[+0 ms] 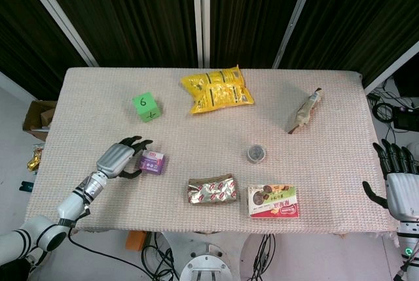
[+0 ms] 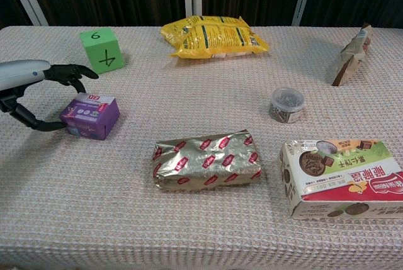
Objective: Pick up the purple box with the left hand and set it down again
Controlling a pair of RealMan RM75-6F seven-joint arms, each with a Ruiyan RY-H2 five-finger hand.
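The purple box lies on the table's left front part. My left hand is right beside it on the left, fingers apart. Its dark fingers reach over the box's far left edge. The thumb comes in low at the box's near left corner, and I cannot tell whether it touches. The box still rests flat on the cloth. My right hand hangs open off the table's right front corner, seen only in the head view.
A green cube stands behind the left hand. A foil packet lies right of the purple box. Further right are a cookie box and a small round tub. A yellow bag and a brown packet lie at the back.
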